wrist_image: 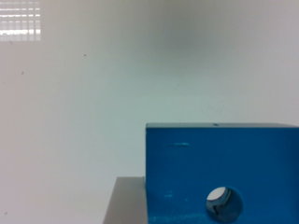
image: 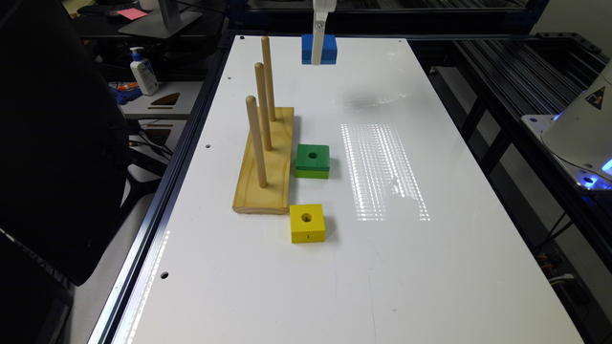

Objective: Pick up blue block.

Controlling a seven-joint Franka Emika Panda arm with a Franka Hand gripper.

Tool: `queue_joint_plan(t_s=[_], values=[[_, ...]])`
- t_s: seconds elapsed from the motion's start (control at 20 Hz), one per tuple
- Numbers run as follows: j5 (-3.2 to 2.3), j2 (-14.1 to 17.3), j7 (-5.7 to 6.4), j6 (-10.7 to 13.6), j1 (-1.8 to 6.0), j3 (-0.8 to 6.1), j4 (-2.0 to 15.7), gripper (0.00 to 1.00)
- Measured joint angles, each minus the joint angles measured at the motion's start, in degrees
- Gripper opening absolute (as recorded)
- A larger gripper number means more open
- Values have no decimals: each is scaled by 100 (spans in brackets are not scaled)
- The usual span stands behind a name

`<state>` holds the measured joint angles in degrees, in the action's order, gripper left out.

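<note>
While the white desk (image: 406, 267) stretches away under the lamps, with a patch of striped light reflected near its middle, a wooden peg board (image: 265, 167) lies along the side at the exterior view's left, three upright dowels rising from it in a row. Just beside the board's edge sits the green block (image: 312, 160), flat on the desk with its round hole facing up, and nearer the camera, close to the board's near corner, sits the yellow block (image: 307, 223), also flat and hole up. The two stand a little apart from each other. At the far end of the desk the gripper (image: 318, 48) hangs down from above with its jaws clenched on the blue block (image: 319, 49), a white finger crossing the block's front face. The block is lifted off the desk, well apart from the other two, a faint shadow lying on the surface below it. From the wrist view the blue block (wrist_image: 219, 168) sits close up, its round hole showing, with the pale desk surface far beneath.
</note>
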<state>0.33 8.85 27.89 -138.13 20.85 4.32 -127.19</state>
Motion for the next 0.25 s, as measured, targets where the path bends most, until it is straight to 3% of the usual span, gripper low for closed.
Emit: queue_joint_plan(t_s=[0.25], values=[[0, -397, 2, 392, -1, 1, -4, 0]])
